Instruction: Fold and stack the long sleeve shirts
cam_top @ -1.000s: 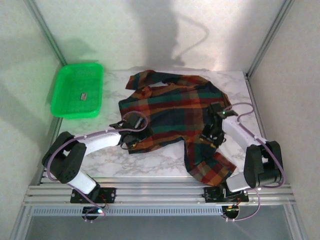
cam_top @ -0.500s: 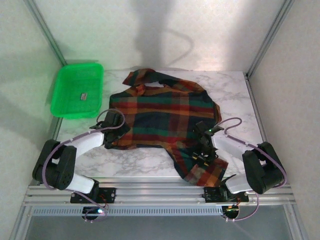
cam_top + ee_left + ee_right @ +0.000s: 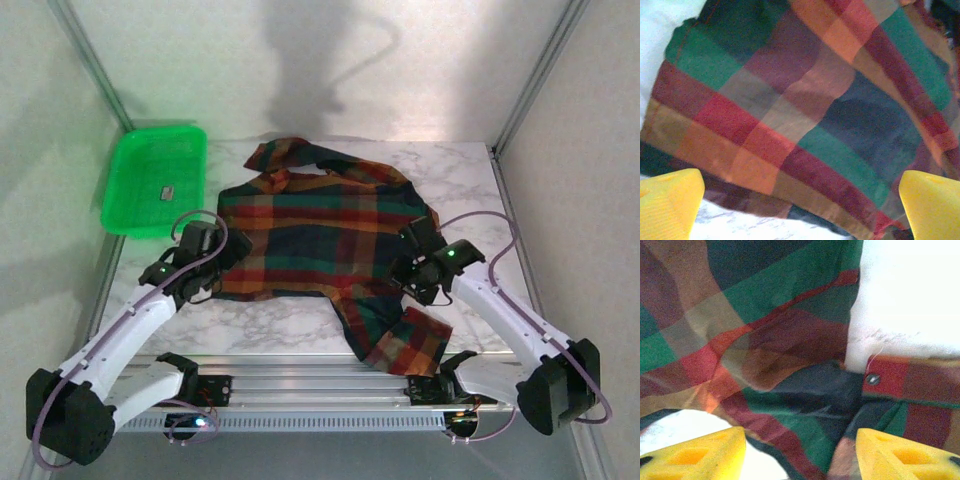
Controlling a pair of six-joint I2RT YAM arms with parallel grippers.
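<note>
On the marble table (image 3: pixel 470 175) the plaid shirt (image 3: pixel 320 230) lies spread out, its far sleeve bunched and hard to trace. Left gripper (image 3: pixel 800 205) and right gripper (image 3: pixel 800 455) hover over it, fingers parted, empty, with tips in sight in the wrist views.

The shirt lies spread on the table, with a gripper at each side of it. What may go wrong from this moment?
1. One sleeve lies crumpled at the near edge of the table, beside the right arm. It may slip off or catch on that arm.
2. The shirt is rippled under the open left gripper. A grasp there may take only a loose ridge and fold it crooked.
</note>
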